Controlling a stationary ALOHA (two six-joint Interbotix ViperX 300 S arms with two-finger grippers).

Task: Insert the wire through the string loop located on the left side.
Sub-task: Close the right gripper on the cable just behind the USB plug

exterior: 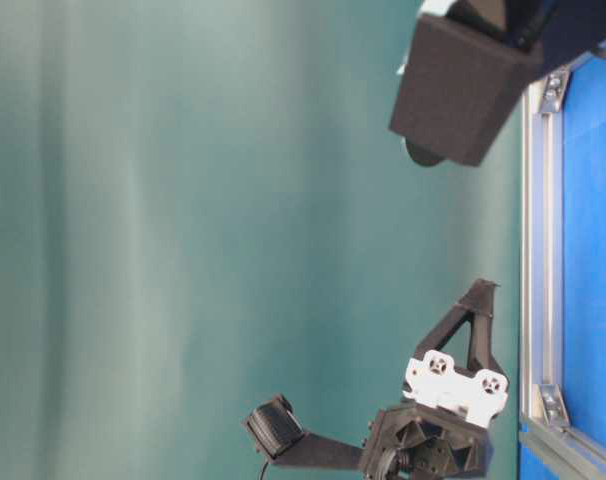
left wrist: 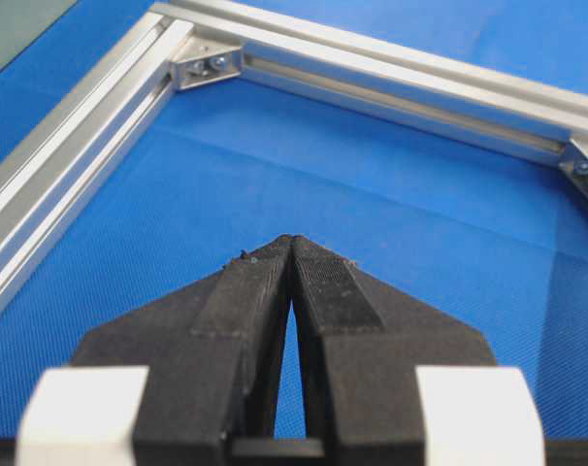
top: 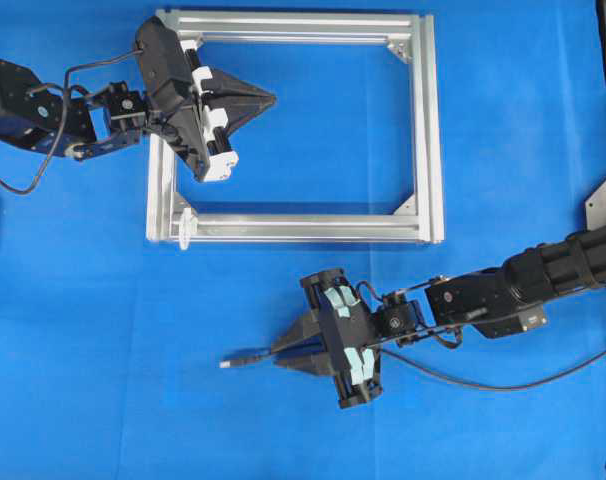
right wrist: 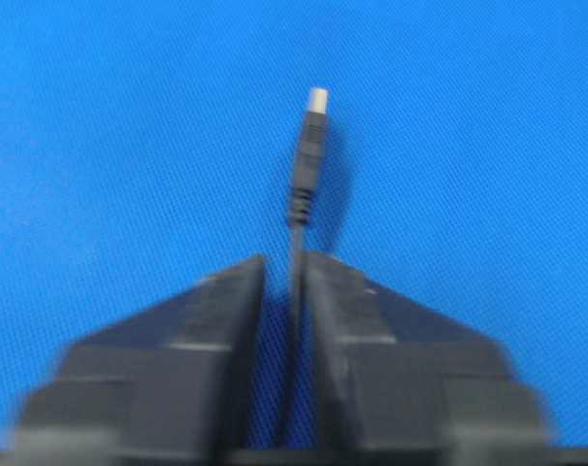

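Right claw (top: 283, 355) pinches the wire (right wrist: 306, 165) just behind its plug, low over the blue table (top: 103, 400).
Left claw (top: 266, 98) hangs shut and empty inside the frame (top: 428, 130). The string loop (top: 186, 226) stands at the frame's lower-left corner; the protruding tip may droop and miss so small a ring, or knock it aside.
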